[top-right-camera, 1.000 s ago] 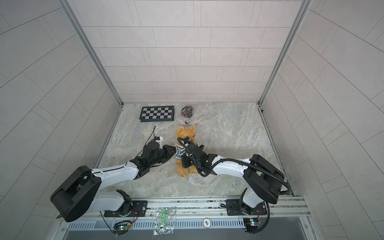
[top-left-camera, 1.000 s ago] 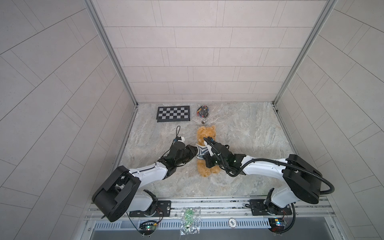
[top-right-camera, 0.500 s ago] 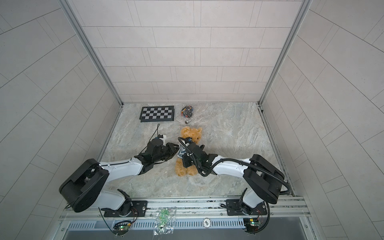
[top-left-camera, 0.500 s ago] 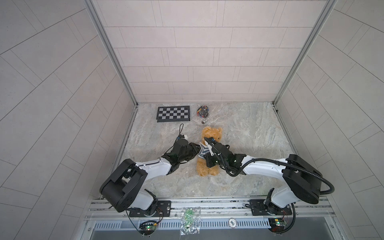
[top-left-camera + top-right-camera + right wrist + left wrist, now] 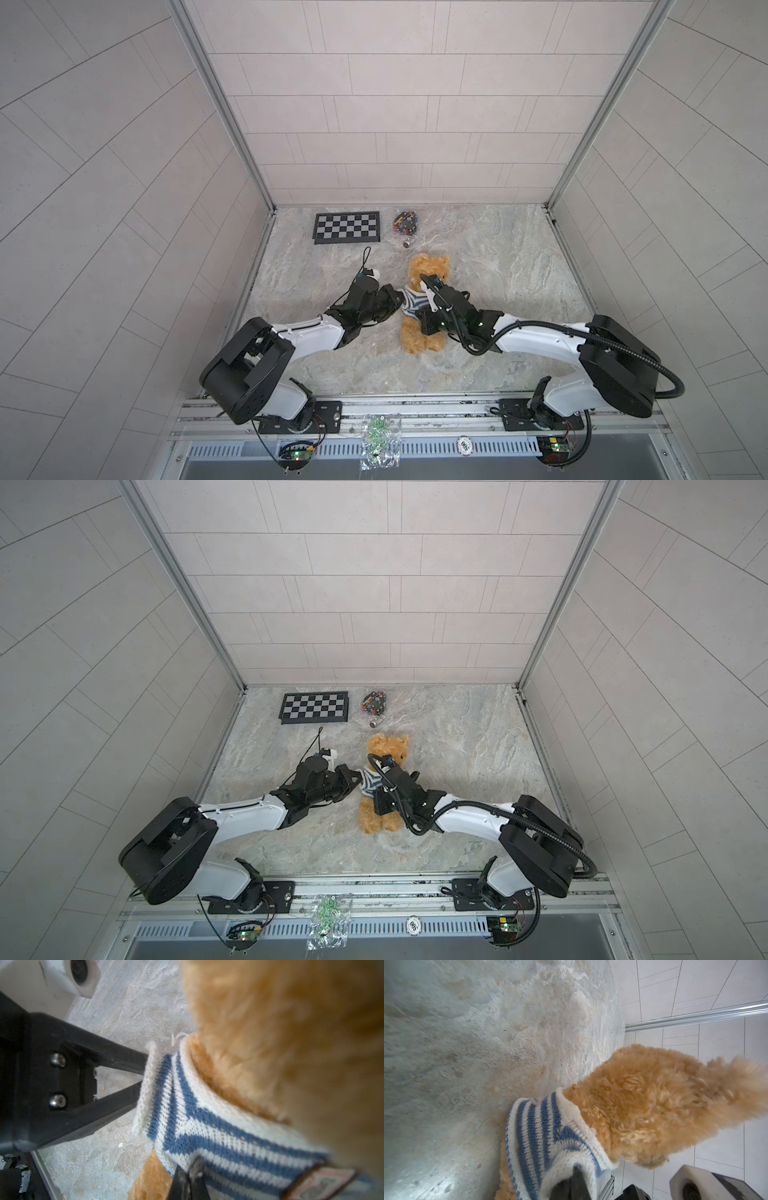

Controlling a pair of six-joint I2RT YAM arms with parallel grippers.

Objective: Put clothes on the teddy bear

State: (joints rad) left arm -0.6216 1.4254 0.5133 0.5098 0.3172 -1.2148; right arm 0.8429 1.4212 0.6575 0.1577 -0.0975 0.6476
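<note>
When locating the teddy bear (image 5: 428,268), look mid-table: lying face up on the marbled table (image 5: 511,266), head toward the rear wall, feet toward the arm bases. Note the blue-and-white striped shirt (image 5: 537,1132) around neck and chest. Find the left gripper (image 5: 356,777) just beside the bear's flank on the left arm's side, clamped on the shirt's sleeve cuff. Find the right gripper (image 5: 189,1172) over the bear's belly, pinched tight on the shirt's lower hem.
</note>
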